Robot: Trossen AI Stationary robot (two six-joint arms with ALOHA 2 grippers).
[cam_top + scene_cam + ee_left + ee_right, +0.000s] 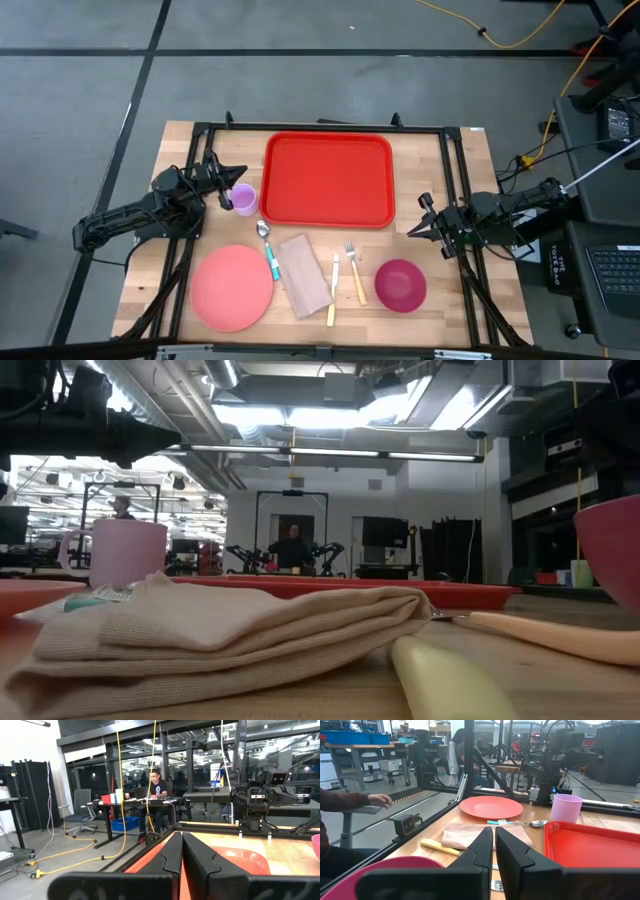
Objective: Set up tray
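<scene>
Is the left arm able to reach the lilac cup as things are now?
Probably yes. The left gripper, shut, sits just beside the lilac cup at the left edge of the red tray, with nothing between them. It must open first.

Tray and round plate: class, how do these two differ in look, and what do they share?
The tray is rectangular with rounded corners; the plate is round. The tray is bright red and the larger; the plate is paler pink and smaller. The tray has a raised rim; the plate looks nearly flat. Both lie empty on the wooden table.
</scene>
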